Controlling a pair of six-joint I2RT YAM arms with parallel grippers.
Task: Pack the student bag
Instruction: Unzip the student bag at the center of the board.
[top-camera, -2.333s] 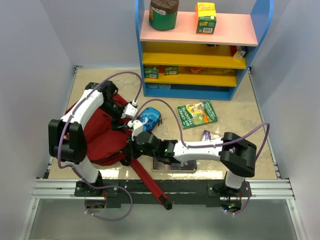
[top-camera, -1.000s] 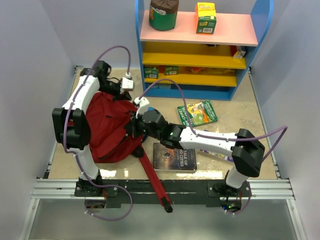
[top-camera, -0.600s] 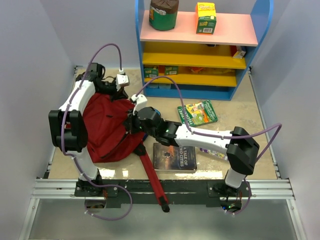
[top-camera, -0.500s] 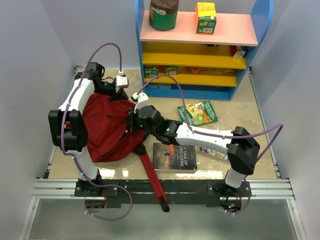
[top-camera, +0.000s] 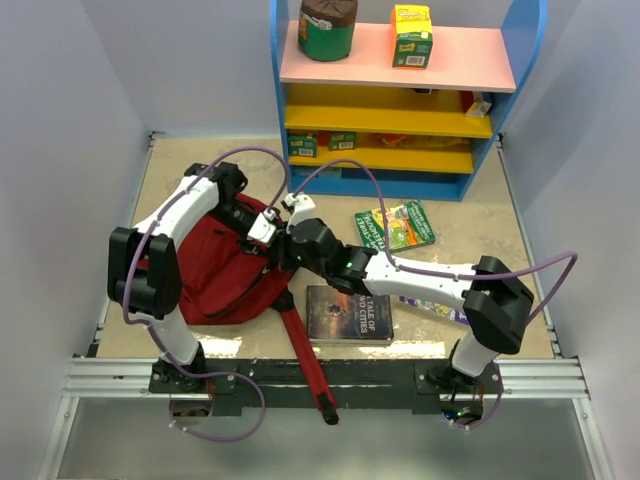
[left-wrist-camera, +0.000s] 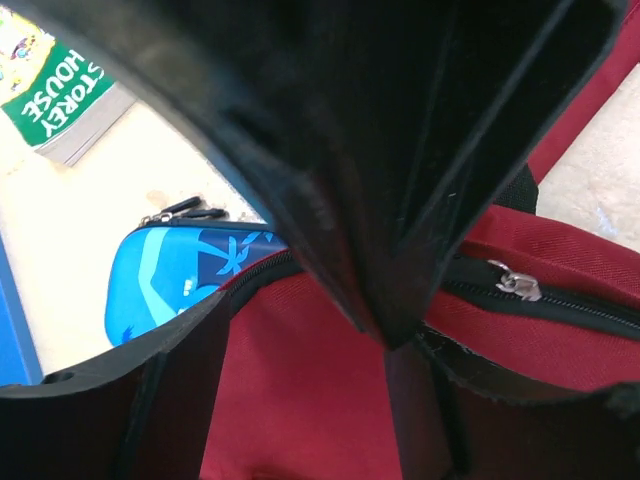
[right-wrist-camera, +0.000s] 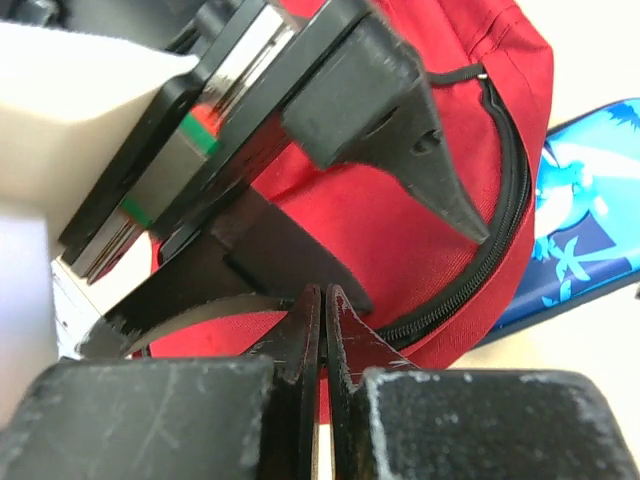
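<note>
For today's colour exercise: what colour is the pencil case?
Pencil case: blue, patterned; left wrist view best.

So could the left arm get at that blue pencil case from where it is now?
Probably yes. The left gripper hangs open over the student bag, and the blue pencil case lies just past the bag's zipper edge with nothing on top of it. The shut right gripper crowds in close, though.

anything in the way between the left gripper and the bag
Only the other arm: the right gripper, shut, reaches in right in front of the open left gripper, over the student bag by its zipper. The blue pencil case lies beside the bag, not between.
</note>
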